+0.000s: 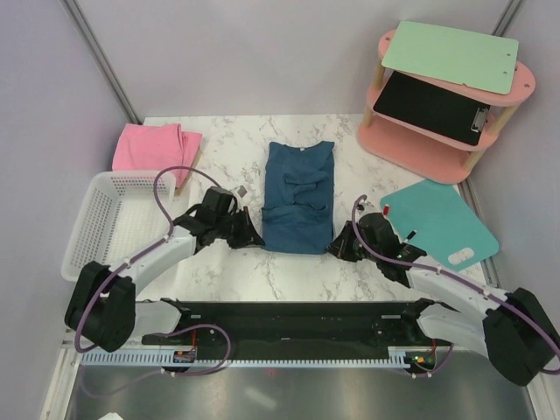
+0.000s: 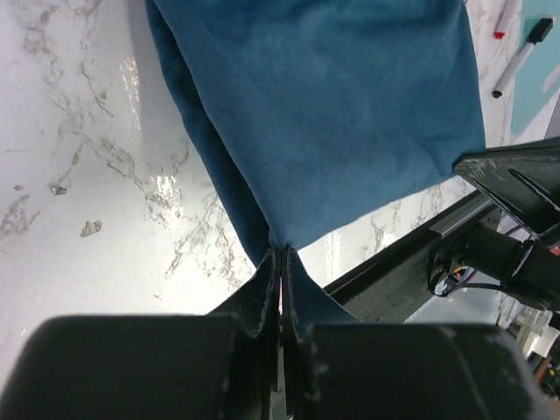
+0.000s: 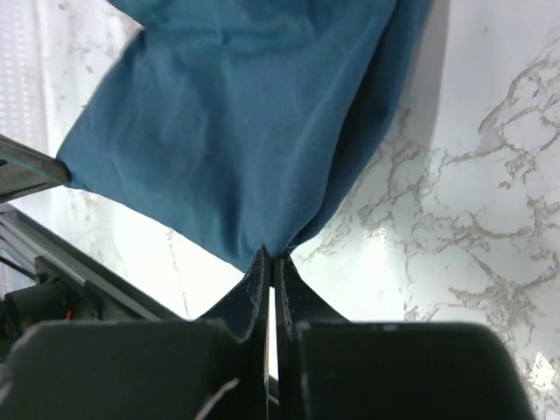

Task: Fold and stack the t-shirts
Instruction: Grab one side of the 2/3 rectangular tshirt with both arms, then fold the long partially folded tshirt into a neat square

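The dark teal-blue t-shirt (image 1: 297, 197) lies lengthwise in the middle of the marble table, its sleeves folded in over its body. My left gripper (image 1: 255, 237) is shut on its near left corner, and the cloth (image 2: 332, 114) pinches into the closed tips of that gripper (image 2: 282, 254). My right gripper (image 1: 335, 248) is shut on the near right corner, where the fabric (image 3: 245, 131) gathers at that gripper's tips (image 3: 271, 256). The light pink t-shirt (image 1: 156, 147) lies folded at the back left, apart from both arms.
A white plastic basket (image 1: 112, 219) stands at the left, under the left arm. A turquoise mat (image 1: 442, 223) with a marker (image 1: 385, 213) beside it lies at the right. A pink three-tier shelf (image 1: 446, 92) holding clipboards stands at the back right.
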`<action>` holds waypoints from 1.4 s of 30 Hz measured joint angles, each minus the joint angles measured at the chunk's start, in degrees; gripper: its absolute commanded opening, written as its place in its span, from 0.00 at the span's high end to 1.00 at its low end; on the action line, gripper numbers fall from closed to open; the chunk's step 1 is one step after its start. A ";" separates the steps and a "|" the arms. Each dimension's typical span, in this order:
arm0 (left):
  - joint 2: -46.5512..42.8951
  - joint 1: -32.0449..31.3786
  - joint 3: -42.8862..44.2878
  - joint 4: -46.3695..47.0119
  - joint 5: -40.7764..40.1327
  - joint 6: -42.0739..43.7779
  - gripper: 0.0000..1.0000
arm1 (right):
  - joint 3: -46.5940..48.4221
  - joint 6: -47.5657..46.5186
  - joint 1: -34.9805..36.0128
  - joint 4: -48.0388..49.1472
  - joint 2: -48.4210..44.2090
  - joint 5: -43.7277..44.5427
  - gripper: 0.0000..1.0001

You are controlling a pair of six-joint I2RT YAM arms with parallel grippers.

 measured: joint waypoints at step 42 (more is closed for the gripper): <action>44.68 11.23 69.05 -16.52 4.87 6.40 0.98 | 50.69 -15.69 -12.61 -0.90 41.05 12.13 0.99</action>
